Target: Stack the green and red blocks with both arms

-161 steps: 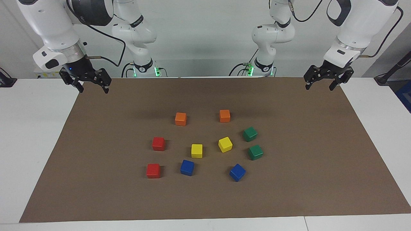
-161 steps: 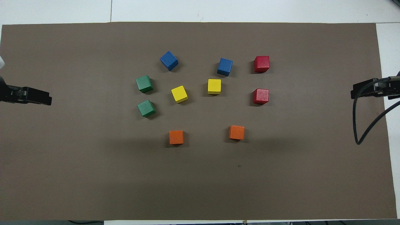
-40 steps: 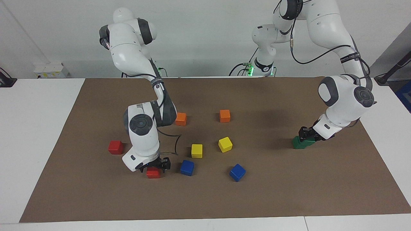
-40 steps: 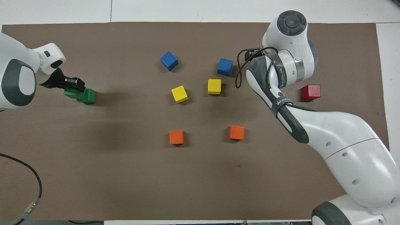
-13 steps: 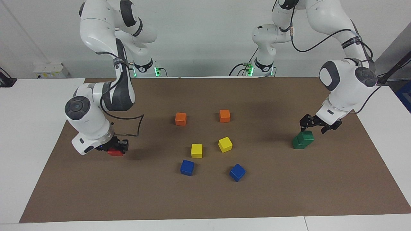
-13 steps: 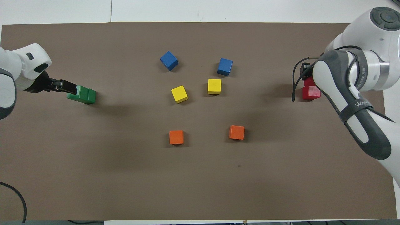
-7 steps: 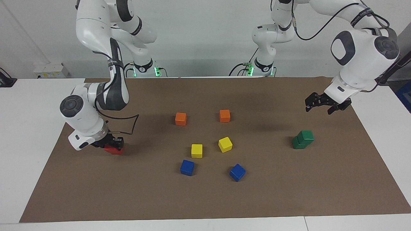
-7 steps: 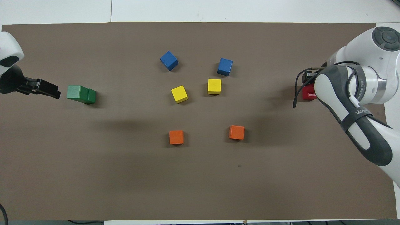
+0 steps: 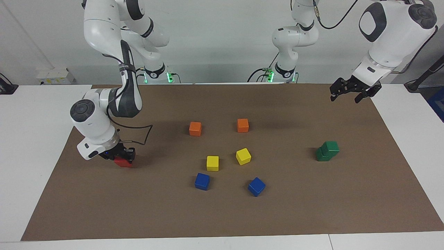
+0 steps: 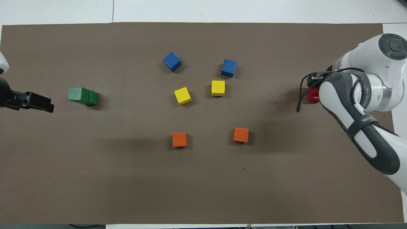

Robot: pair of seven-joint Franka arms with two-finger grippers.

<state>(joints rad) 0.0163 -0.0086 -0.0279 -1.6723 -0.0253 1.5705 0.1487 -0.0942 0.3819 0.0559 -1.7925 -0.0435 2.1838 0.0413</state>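
Observation:
Two green blocks (image 9: 327, 151) stand stacked, the upper one slightly askew, toward the left arm's end of the mat; the same green stack (image 10: 82, 96) shows from overhead. My left gripper (image 9: 345, 98) hangs open and empty, high over the mat's end by its own base, well clear of the stack; the overhead view catches the left gripper (image 10: 44, 104) at the edge. My right gripper (image 9: 123, 156) is shut on a red block (image 9: 123, 162) low at the right arm's end. The hand hides most of it, so I cannot separate a second red block beneath. Overhead, only a sliver of red block (image 10: 313, 94) shows.
In the middle of the brown mat (image 9: 222, 215) lie two orange cubes (image 9: 195, 128) (image 9: 242, 125), two yellow cubes (image 9: 212, 163) (image 9: 243, 156) and two blue cubes (image 9: 202, 181) (image 9: 256, 186). White table borders the mat at both ends.
My left gripper has lifted off the green stack and drawn back toward its base, staying open. The right gripper has kept the red block and barely shifted.

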